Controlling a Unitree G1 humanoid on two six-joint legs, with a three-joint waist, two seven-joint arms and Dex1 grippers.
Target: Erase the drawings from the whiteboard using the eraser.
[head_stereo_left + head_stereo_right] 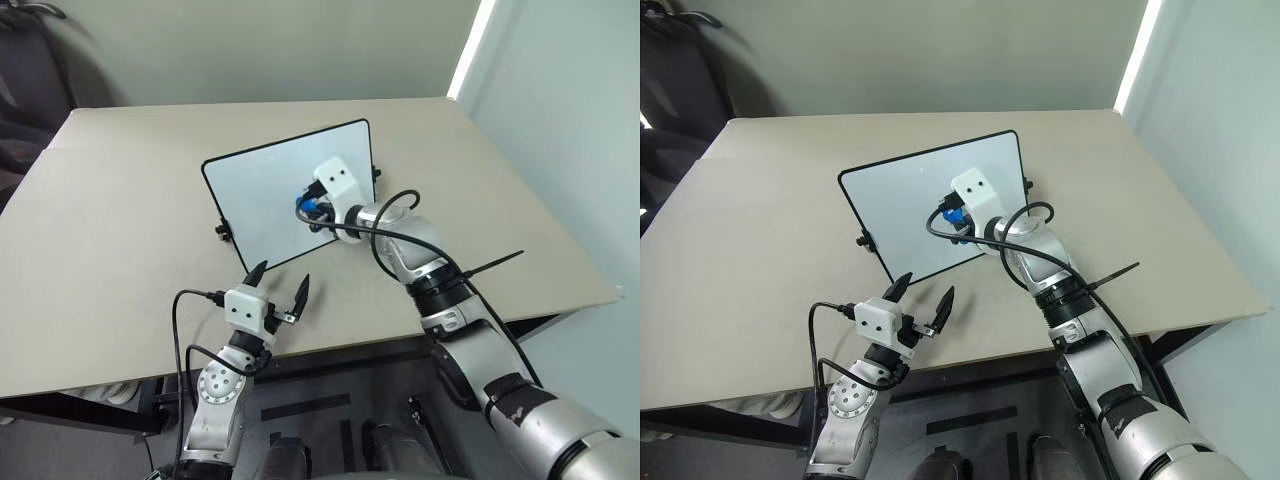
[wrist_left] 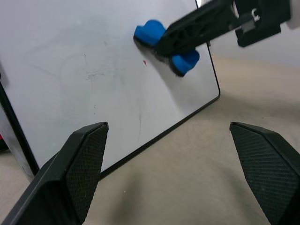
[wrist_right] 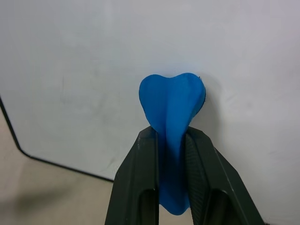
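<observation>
The whiteboard stands on the tan table, turned at an angle. My right gripper hovers at the board's right half, shut on the blue eraser, whose soft body is squeezed between the black fingers. The eraser's tip is at the board's surface; I cannot tell whether it touches. A tiny red speck of the drawings shows beside the eraser, with faint grey smears nearby. My left gripper stands open and holds nothing, just in front of the board's near corner.
Small black clips stick out from the board's sides. The table's front edge runs just under my left wrist. A dark chair stands beyond the table's far left corner. A black cable loops off my right wrist.
</observation>
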